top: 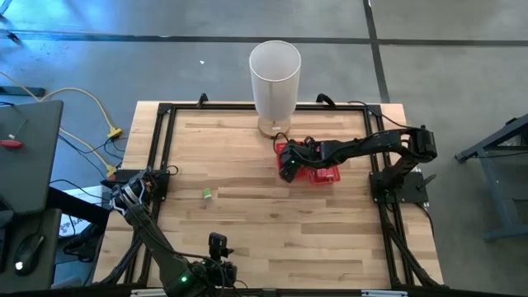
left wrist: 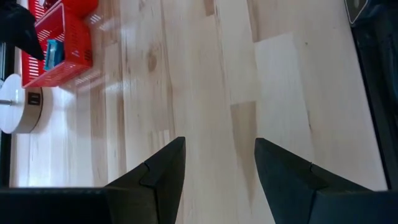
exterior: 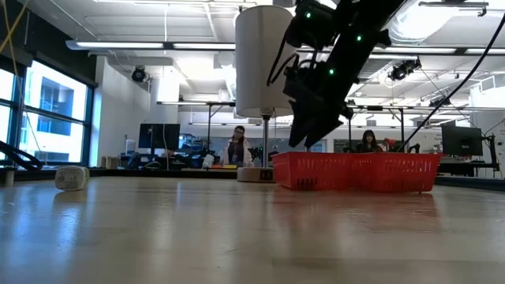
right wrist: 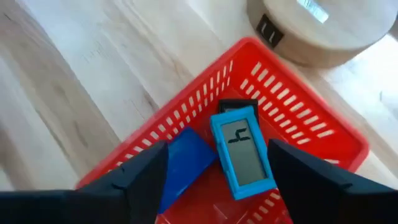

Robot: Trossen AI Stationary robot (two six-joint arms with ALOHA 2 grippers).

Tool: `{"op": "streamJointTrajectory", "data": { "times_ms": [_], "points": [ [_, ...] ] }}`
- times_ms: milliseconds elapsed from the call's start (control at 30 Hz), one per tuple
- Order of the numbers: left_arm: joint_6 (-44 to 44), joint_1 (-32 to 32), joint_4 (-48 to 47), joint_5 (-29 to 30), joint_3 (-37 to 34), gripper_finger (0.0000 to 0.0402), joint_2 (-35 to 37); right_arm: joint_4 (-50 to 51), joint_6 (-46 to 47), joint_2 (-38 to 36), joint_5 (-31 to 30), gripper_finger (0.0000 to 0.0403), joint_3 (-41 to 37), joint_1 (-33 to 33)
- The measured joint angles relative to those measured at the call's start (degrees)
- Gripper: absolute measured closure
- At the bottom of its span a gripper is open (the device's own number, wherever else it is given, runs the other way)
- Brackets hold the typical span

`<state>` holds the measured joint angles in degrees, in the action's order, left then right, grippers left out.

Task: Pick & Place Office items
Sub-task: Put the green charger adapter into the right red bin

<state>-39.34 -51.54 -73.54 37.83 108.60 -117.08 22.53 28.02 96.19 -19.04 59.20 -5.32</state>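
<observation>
Right tool (right wrist: 214, 171) spread above the tray (right wrist: 298, 106), blue timer (right wrist: 241, 152) dropped inside; the light, stiff green piece (top: 207, 193) wants pinching across its sides

1. Red mesh tray (top: 328, 175) on the wooden worktop (top: 272, 231), directly beneath the right tool.
2. Tall white cylinder (top: 275, 78) on its round base, just beyond that tool.
3. Two people (exterior: 237, 147) seated far behind.
</observation>
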Motion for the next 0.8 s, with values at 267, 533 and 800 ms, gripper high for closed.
{"op": "streamJointTrajectory", "data": {
  "times_ms": [267, 533, 800],
  "points": [
    [-0.12, 0.06, -0.2, 1.29, 0.0, 0.0218, 0.02, 0.88, 0.26, -6.92, -0.35, 0.0137, 0.01, 2.47],
    [3.43, 0.61, -9.52, 3.3, 0.0, 0.0218, 2.81, 4.57, 4.59, -14.75, -0.32, 0.0136, 0.02, 10.17],
    [19.34, 4.33, -15.13, -9.63, -0.13, 0.0218, 5.04, 6.35, 11.02, -16.24, -0.48, 0.0136, 0.02, 20.83]
  ]
}}
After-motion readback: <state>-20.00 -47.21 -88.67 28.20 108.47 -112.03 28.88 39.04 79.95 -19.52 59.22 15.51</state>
